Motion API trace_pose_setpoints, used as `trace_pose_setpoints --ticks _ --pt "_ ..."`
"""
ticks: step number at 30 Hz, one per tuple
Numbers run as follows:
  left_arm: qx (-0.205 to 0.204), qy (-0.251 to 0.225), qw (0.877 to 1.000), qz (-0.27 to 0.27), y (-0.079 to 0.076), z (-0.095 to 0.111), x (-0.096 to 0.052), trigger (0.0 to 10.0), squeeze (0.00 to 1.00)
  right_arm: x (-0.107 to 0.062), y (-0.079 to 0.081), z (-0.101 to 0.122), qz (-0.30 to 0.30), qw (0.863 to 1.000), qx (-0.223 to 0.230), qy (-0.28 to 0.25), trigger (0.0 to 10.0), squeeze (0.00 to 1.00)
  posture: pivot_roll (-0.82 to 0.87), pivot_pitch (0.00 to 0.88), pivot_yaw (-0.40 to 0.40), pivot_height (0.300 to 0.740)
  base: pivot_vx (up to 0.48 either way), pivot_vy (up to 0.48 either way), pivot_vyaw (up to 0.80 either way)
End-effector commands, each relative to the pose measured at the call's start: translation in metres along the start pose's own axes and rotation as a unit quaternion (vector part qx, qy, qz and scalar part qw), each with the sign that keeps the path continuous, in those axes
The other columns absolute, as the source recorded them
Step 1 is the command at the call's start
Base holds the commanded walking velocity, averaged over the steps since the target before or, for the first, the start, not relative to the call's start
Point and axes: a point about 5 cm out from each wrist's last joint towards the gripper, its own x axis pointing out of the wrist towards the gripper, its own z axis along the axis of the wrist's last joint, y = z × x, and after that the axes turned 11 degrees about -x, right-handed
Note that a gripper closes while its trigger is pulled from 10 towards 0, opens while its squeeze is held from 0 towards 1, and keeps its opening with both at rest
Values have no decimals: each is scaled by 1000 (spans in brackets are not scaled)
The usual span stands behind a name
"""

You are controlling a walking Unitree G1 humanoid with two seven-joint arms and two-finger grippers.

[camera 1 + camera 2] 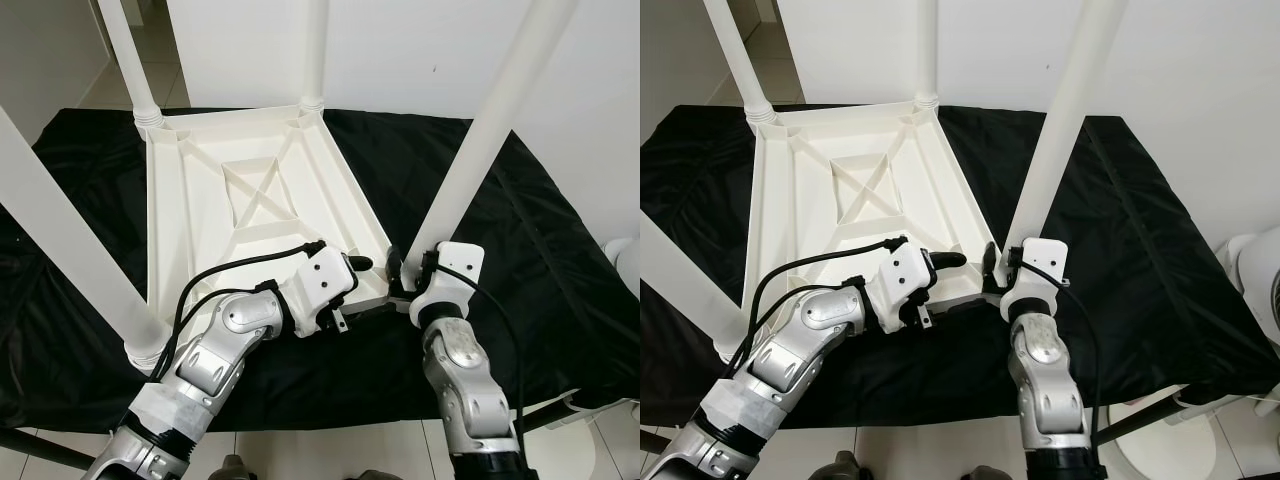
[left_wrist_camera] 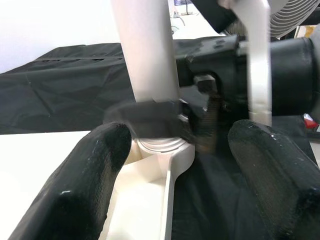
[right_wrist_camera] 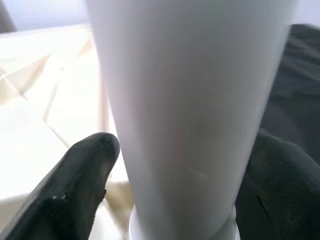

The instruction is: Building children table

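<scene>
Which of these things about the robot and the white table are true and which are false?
1. The table lies upside down on a black cloth. True.
2. The right pincer is around the base of a leg. True.
3. The table has just one leg on it. False: four legs stand in its corners.
4. The left pincer holds a hammer. False: it holds no tool, and its fingers are apart near the same corner.
5. The legs are black. False: they are white.
</scene>
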Motion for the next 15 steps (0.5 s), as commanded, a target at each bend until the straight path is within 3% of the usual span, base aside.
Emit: trace_pose_setpoints --ticks 1,10,15 --pt "1 9 1000 -19 -4 -2 1 10000 0 -5 -8 -3 45 999 0 -9 10000 0 -13 0 -36 740 0 0 0" --pt "-2 10 1000 -16 -3 -4 0 10000 0 -7 -32 -11 134 990 -41 -20 10000 0 -13 0 -24 740 0 0 0" --pt "0 10 1000 -15 -1 -2 1 10000 0 5 -43 -6 220 972 -75 -31 10000 0 -10 0 -16 740 0 0 0"
